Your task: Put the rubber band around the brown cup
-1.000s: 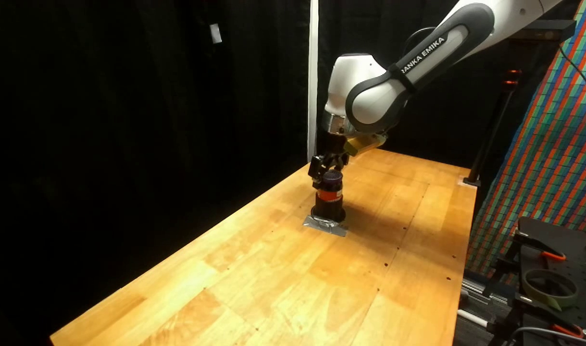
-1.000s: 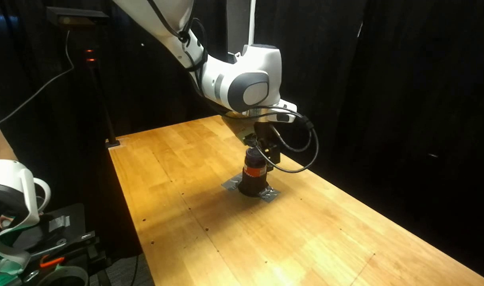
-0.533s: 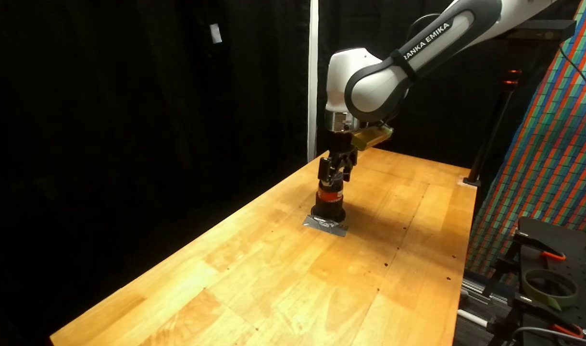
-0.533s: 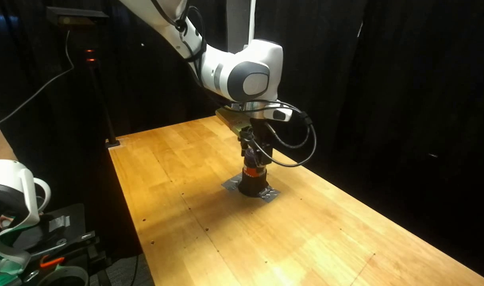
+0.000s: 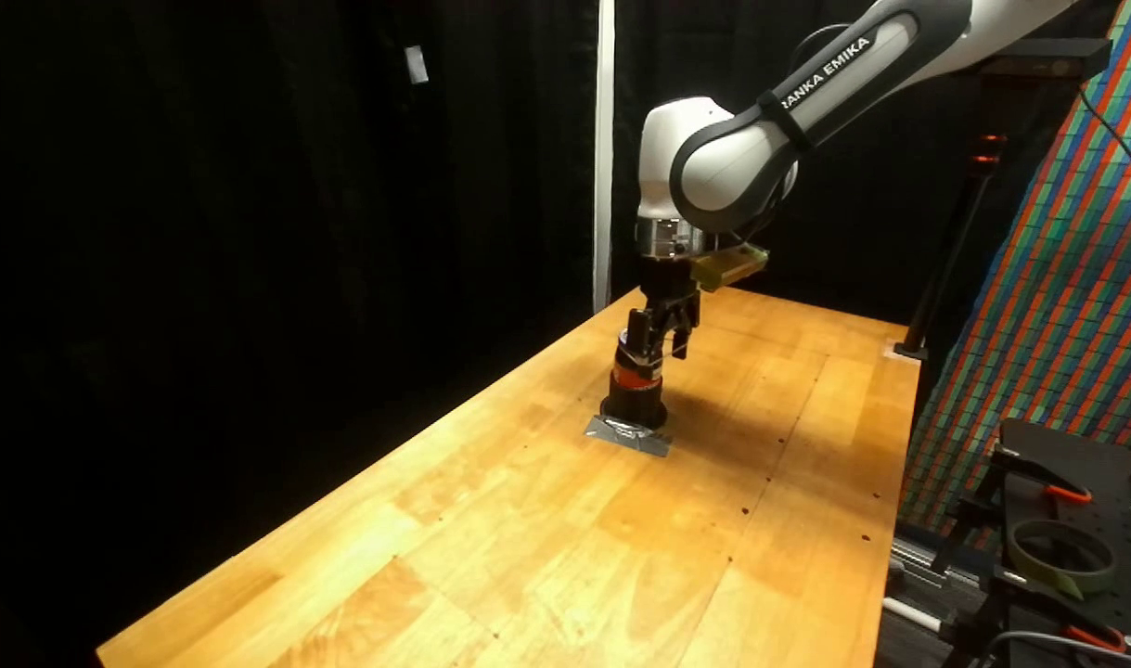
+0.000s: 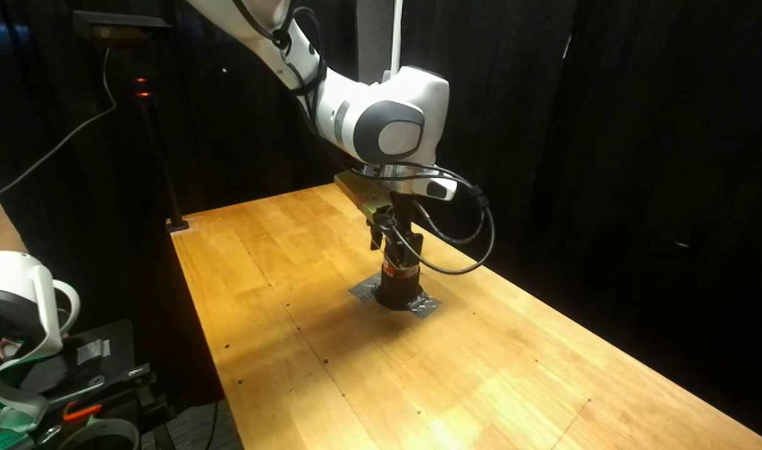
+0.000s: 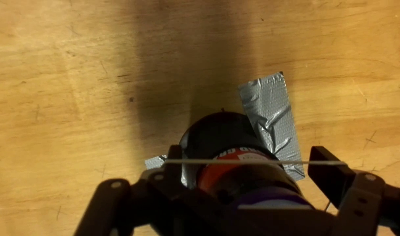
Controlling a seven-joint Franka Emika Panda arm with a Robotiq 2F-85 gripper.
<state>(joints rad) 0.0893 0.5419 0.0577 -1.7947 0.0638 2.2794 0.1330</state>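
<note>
Jaws spread well apart, the black two-fingered tool (image 7: 247, 162) bears a thin, pale rubber band (image 7: 232, 162), which we see drawn straight from finger to finger in the wrist view (a second pale line (image 7: 275, 207) shows lower down, too blurred for us to name). We call the tool released: its fingers stand apart, and the band is strung across them. In the same view the dark-brown cylindrical cup with an orange-red stripe (image 7: 242, 177) shows between those fingers; it stands upright on the light wooden desk (image 5: 565, 566). Creased strips of silver tape (image 7: 273, 126) run from its foot onto the desk. In an exterior view, one finger (image 5: 639, 329) overlaps the upper part of the cup and the other hangs to its side; whether the band goes around the cup, we cannot tell. Above, the white and dark-grey robot arm (image 5: 727, 176) reaches down, and a black cable (image 6: 481, 197) loops beside the tool. Black curtains (image 5: 277, 278) hang behind the desk, and a greenish ring of tape (image 5: 1080, 583) lies on a dark stand (image 5: 1057, 455) at the desk's side.
</note>
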